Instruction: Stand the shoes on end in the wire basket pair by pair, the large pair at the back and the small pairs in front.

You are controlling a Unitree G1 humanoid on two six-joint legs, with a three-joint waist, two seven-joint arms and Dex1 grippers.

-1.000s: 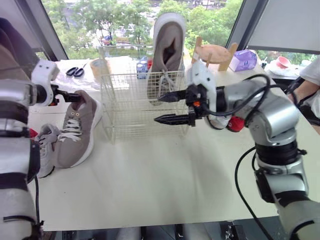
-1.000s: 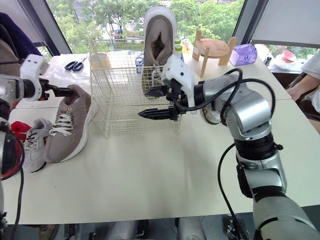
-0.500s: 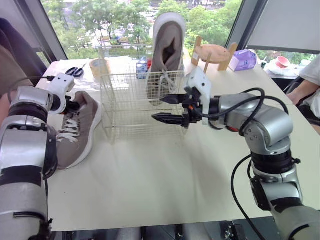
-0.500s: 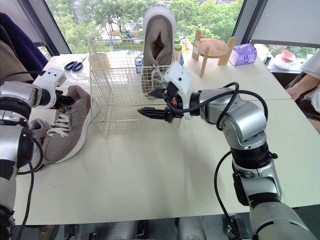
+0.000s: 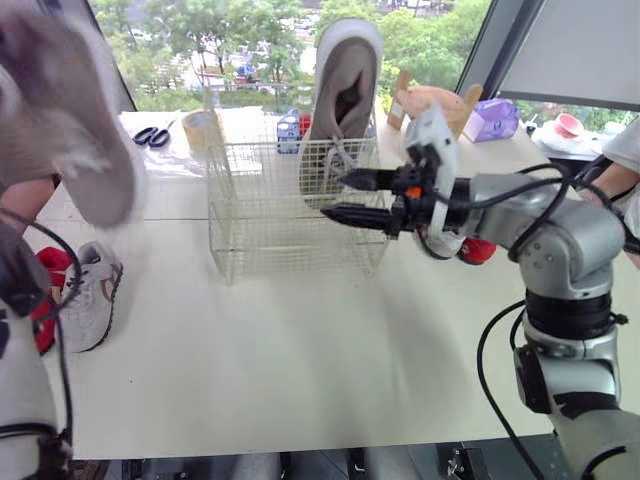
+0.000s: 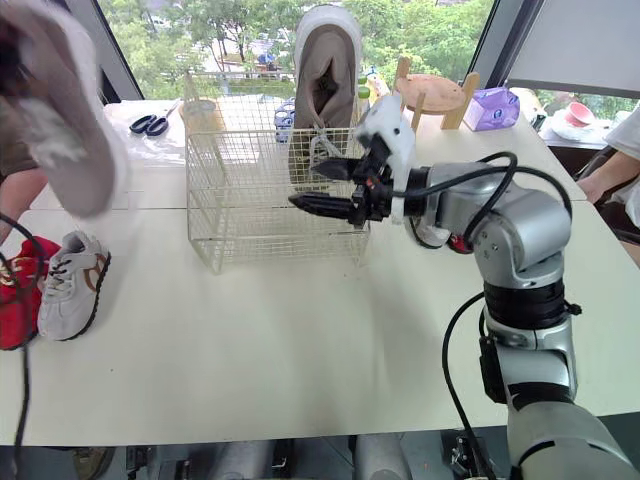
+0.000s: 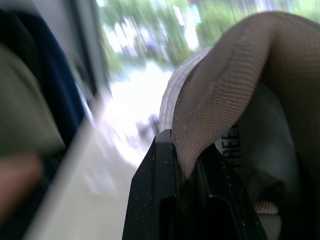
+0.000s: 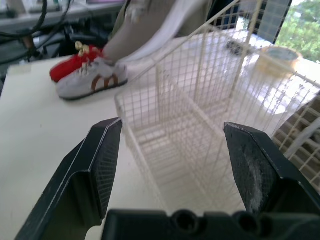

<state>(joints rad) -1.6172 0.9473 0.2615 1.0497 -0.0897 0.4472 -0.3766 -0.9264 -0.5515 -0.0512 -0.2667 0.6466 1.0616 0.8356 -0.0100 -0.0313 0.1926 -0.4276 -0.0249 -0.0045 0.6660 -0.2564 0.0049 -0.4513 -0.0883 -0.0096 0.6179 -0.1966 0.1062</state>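
Lifted off the tabletop [image 5: 300,370] since a moment ago, the large taupe shoe [image 5: 70,120] is now hanging high on the robot's left, close to the camera and blurred. The left hand [image 7: 184,150] is gripping it, its two black fingers pinching together on the padded edge of the shoe's opening. Lower on that side, a small grey shoe [image 6: 72,283] with brown stripes is lying on its sole near the tabletop's left edge, with a red shoe [image 6: 18,295] lying just beside it. Further in, the right hand [image 5: 332,195] is hovering at the right front corner of the wire basket [image 5: 250,200], its fingers spreading well apart and holding nothing. The second large taupe shoe [image 5: 345,90] is standing on end in the basket's back right corner, toe down, rising above the rim. Behind the basket, scissors [image 5: 150,136], a tape roll [image 5: 200,125], a wooden stand [image 6: 432,95] and a purple box [image 6: 497,108] are sitting by the window.
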